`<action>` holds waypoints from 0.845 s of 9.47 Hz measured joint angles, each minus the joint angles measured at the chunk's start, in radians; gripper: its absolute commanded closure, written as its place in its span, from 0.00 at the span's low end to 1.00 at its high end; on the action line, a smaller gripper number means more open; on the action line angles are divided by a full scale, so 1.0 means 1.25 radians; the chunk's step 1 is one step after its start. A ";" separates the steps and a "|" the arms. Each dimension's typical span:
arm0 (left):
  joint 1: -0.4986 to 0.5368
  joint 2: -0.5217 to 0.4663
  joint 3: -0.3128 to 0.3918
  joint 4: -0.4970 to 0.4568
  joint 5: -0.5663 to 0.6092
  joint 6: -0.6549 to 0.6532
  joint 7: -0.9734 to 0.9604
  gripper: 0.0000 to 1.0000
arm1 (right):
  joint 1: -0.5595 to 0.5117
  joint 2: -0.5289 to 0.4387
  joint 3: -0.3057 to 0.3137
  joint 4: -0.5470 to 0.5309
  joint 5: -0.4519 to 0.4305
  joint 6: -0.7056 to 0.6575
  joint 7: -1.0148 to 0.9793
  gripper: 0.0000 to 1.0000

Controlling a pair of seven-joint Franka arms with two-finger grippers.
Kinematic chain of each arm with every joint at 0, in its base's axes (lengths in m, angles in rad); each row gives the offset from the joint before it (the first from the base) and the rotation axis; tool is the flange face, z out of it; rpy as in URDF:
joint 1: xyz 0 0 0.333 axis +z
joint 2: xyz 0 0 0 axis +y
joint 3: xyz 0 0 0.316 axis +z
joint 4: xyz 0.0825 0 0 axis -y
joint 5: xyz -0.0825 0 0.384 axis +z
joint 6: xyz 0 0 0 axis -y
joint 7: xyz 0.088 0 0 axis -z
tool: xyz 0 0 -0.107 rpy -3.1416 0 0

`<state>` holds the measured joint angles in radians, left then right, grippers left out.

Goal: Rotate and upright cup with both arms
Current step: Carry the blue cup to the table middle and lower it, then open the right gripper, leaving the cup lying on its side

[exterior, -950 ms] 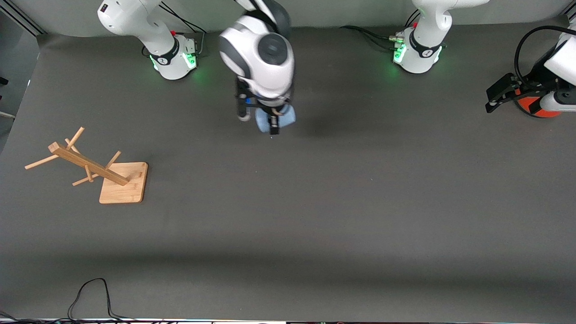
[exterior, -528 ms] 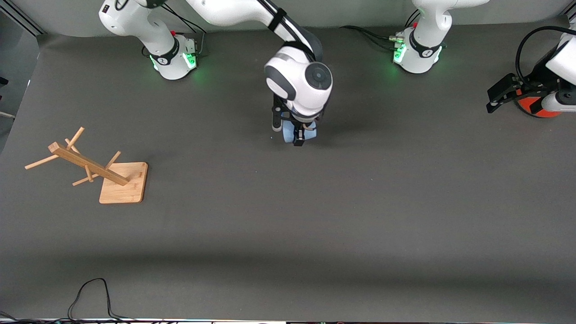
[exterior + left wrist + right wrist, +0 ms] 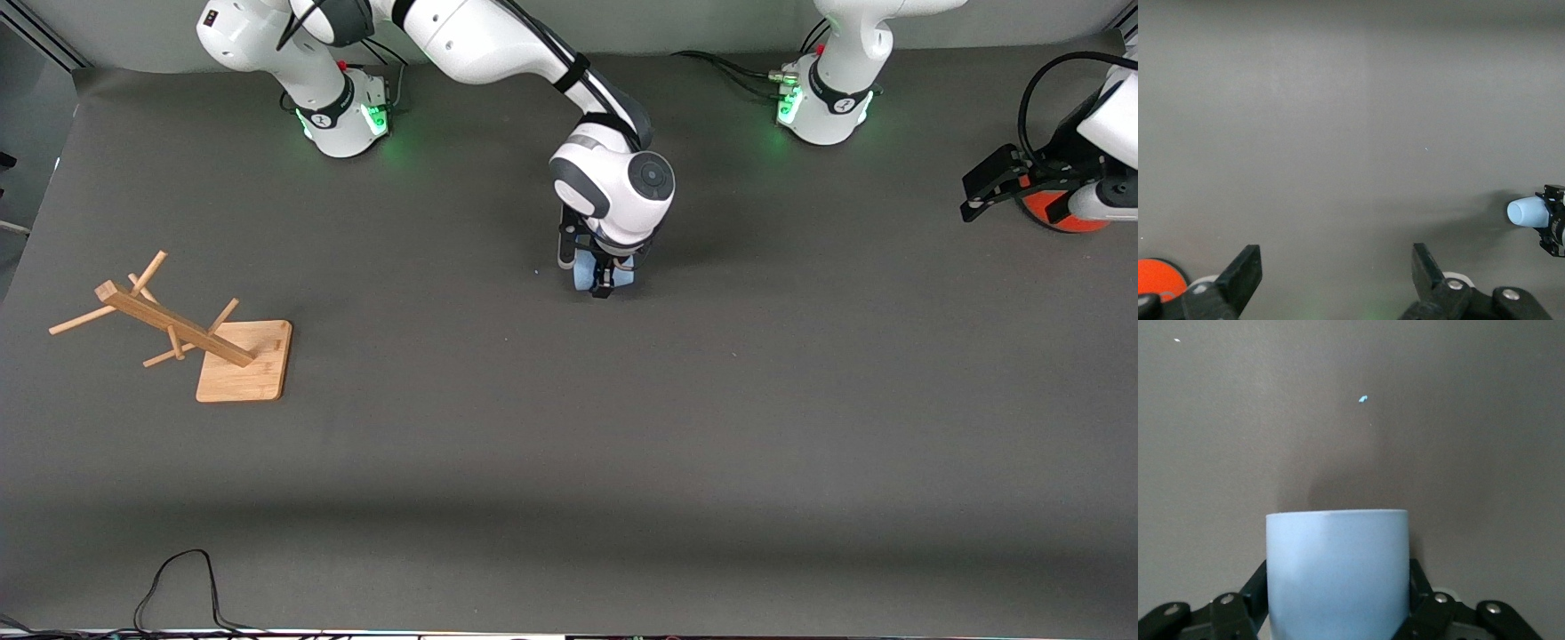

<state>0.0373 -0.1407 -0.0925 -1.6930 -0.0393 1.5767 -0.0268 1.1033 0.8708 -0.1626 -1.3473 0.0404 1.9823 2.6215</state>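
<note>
Over the middle of the grey table [image 3: 569,462], in the front view, the right gripper [image 3: 605,283] hangs from the right arm [image 3: 498,40], which reaches out from its green-lit base toward the table's centre. Its fingers pinch the pale blue cup [image 3: 582,274], which shows as a small patch under the white wrist; whether the cup touches the table cannot be told from this view. Toward the right arm's end of the table, and nearer to the front camera than that arm's base, stands a wooden rack [image 3: 178,329], its square foot flat on the cloth and its pegs sticking out. Toward the left arm's end, the left gripper [image 3: 987,187] waits at the table's edge, over an orange container [image 3: 1036,204] that it partly hides. A black cable [image 3: 178,587] loops along the table's near edge.

From the left wrist view, the left gripper [image 3: 1335,273] has its two black fingers spread wide apart with nothing between them. The orange container [image 3: 1157,277] shows at the corner beside one finger. Well apart, over bare table, the cup [image 3: 1528,211] lies on its side in the air, one round end facing this camera, clamped by the right gripper [image 3: 1555,229].

From the right wrist view, the cup [image 3: 1338,570] fills the gap between the right gripper's fingers [image 3: 1255,590], which press on both its sides. Grey table lies past it, with a tiny blue speck [image 3: 1363,399] on the cloth.
</note>
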 measured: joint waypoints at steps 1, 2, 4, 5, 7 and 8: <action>0.000 0.000 0.000 0.000 0.000 -0.002 0.000 0.00 | 0.001 0.014 0.000 0.010 0.000 0.000 0.004 0.41; 0.000 0.000 0.001 0.000 0.000 -0.004 0.000 0.00 | 0.002 0.021 0.000 0.019 0.000 0.000 0.006 0.23; 0.001 0.002 0.005 0.000 0.001 -0.010 0.000 0.00 | 0.003 0.023 0.000 0.021 0.000 -0.001 0.007 0.00; 0.002 0.007 0.010 0.000 0.002 -0.010 0.000 0.00 | 0.003 0.026 -0.002 0.022 0.000 0.000 0.007 0.00; 0.007 0.015 0.012 0.000 0.003 -0.011 0.000 0.00 | 0.003 0.028 -0.006 0.023 -0.001 0.001 0.007 0.00; 0.007 0.015 0.012 0.000 0.003 -0.014 0.000 0.00 | 0.002 0.028 -0.011 0.030 -0.001 0.001 0.007 0.00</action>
<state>0.0462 -0.1217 -0.0771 -1.6930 -0.0359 1.5595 -0.0268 1.1059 0.9058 -0.1768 -1.3101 0.0397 1.9835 2.6299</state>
